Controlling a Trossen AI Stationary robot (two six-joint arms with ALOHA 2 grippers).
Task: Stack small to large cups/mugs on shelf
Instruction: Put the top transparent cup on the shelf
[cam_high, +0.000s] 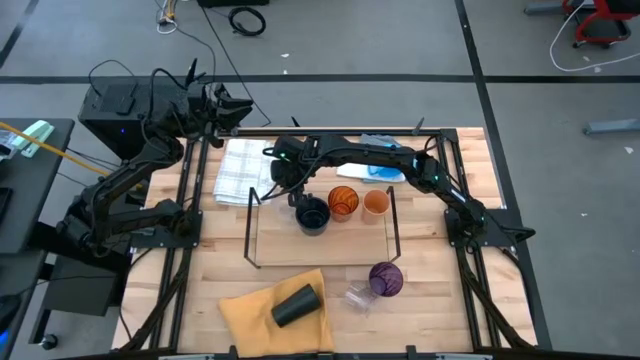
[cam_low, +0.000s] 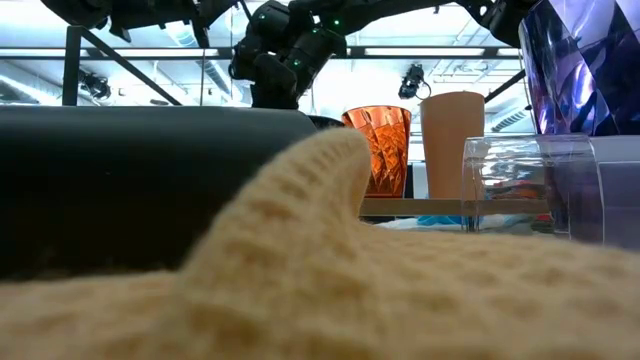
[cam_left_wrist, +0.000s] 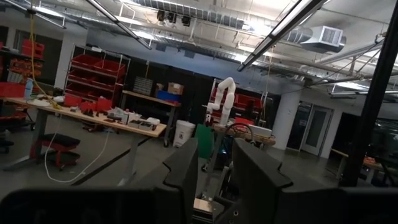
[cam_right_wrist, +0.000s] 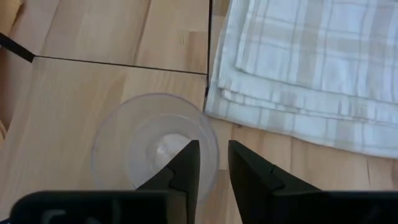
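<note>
On the shelf (cam_high: 270, 240) stand a dark navy mug (cam_high: 312, 216), a faceted orange cup (cam_high: 343, 201) and a plain orange cup (cam_high: 376, 203). My right gripper (cam_right_wrist: 213, 149) hangs over the shelf's far left corner, open by a narrow gap, pointing down at a small clear glass (cam_right_wrist: 143, 149) that stands upright on the wood. A purple cup (cam_high: 385, 278) and a second clear glass (cam_high: 358, 297) are in front of the shelf. A black cup (cam_high: 295, 305) lies on its side on a yellow cloth. My left gripper (cam_left_wrist: 214, 155) is raised at the back left, open, with nothing in it. My right gripper comes from above, slanting down. One finger (cam_right_wrist: 186, 165) stands over the inside of the glass and the other (cam_right_wrist: 249, 168) outside it. The glass's rim (cam_right_wrist: 214, 146) passes under the gap. I cannot tell whether either finger touches it.
A folded plaid cloth (cam_right_wrist: 305, 62) lies just beside the clear glass, past the shelf's black wire frame (cam_right_wrist: 208, 50). A yellow cloth (cam_high: 260, 315) covers the near left of the table. A blue cloth (cam_high: 385, 172) lies behind the shelf under the right arm.
</note>
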